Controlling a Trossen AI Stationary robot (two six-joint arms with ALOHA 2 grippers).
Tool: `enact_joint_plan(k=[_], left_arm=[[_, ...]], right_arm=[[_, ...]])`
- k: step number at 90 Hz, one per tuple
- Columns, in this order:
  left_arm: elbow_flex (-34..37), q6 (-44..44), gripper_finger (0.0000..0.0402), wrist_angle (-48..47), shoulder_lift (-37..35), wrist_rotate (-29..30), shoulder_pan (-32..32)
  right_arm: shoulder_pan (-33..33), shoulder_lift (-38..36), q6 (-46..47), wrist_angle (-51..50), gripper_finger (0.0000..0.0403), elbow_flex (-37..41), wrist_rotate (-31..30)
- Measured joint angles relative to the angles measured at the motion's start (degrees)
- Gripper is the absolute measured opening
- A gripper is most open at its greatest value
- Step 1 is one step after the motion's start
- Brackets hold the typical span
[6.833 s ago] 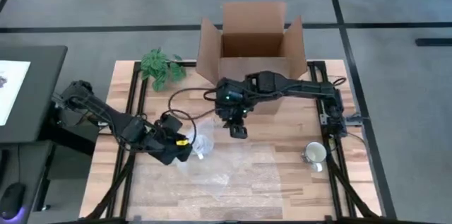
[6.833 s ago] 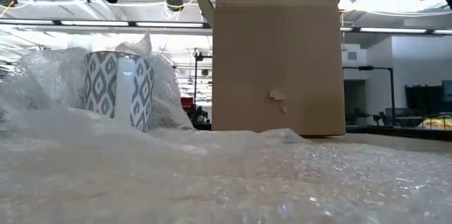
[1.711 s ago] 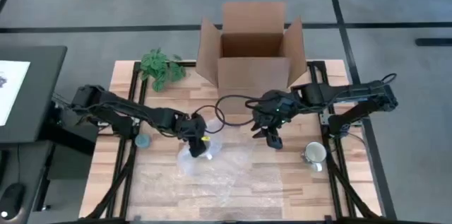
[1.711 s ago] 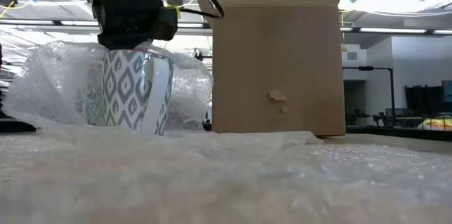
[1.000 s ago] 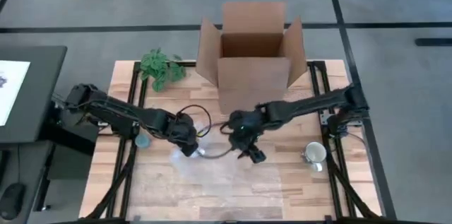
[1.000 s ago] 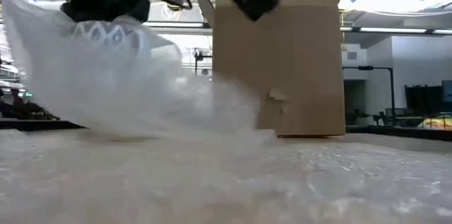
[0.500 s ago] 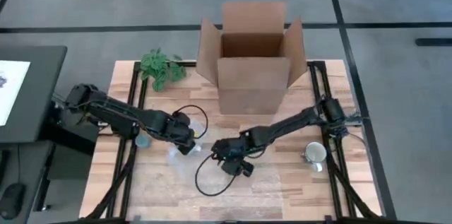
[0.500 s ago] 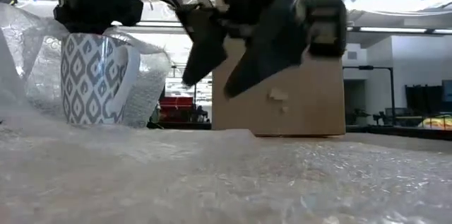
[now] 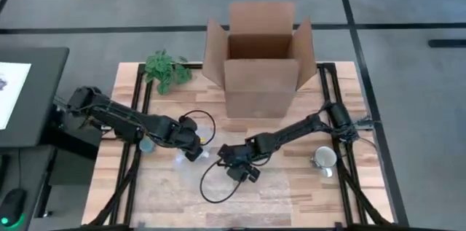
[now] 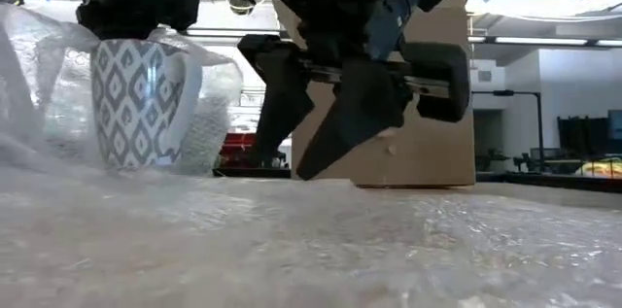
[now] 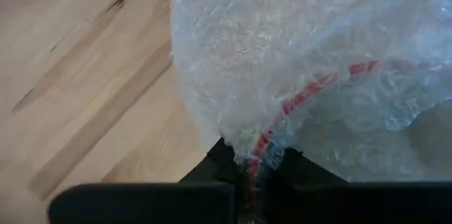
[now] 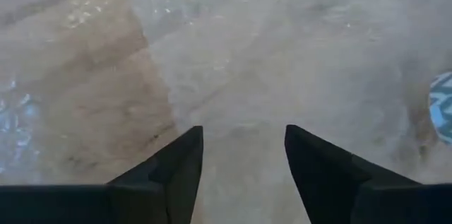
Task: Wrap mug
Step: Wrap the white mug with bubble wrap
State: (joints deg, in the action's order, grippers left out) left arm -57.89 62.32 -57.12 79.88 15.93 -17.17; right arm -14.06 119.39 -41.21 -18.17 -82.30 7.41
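A white mug with a grey diamond pattern [image 10: 131, 104] stands upright at the table's left middle, its base on the sheet of clear bubble wrap [image 9: 233, 187]. Part of the wrap [image 10: 209, 104] stands up around the mug. My left gripper [image 10: 128, 38] is above the mug, shut on its rim. My right gripper [image 9: 242, 170] hangs open just to the mug's right, fingers pointing down at the flat wrap [image 12: 282, 40] with nothing between them. The mug's edge [image 12: 443, 107] shows in the right wrist view. My left gripper pinches the mug's rim [image 11: 282, 104], marked by a red line, between its two fingers from above, with a layer of bubble wrap [image 11: 240, 61] lying over the rim. The mug stands upright below the fingers, its base on the wrap.
An open cardboard box [image 9: 258, 56] stands at the table's far middle, with a green plant [image 9: 166, 69] to its left. A second, pale mug [image 9: 325, 158] sits near the right edge. A small blue object [image 9: 148, 144] lies by the left arm.
My left gripper has lowered the mug from hanging in the air, wrap trailing below it, to standing on the sheet, and shifted slightly left. My right gripper has moved left and toward the near edge, down close to the flat wrap beside the mug, staying open.
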Motion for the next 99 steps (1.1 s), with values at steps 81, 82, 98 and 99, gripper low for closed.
enact_joint_plan(k=[81,82,98,99], left_arm=[[0.0,3.5,0.0004,1.6,0.0,0.6,0.0],[0.0,3.5,0.0004,1.6,0.0,0.6,0.0],[0.0,3.5,0.0004,1.6,0.0,0.8,0.0],[0.0,3.6,0.0004,1.6,0.0,0.9,0.0]], right_arm=[[0.3,-0.1,2.3,5.2,0.0093,5.0,-2.2],[0.3,-0.1,2.4,5.1,0.0090,5.0,-2.2],[0.2,-0.7,5.2,4.7,0.0026,5.0,-2.4],[0.2,-0.9,5.5,4.6,0.0021,5.0,-2.6]])
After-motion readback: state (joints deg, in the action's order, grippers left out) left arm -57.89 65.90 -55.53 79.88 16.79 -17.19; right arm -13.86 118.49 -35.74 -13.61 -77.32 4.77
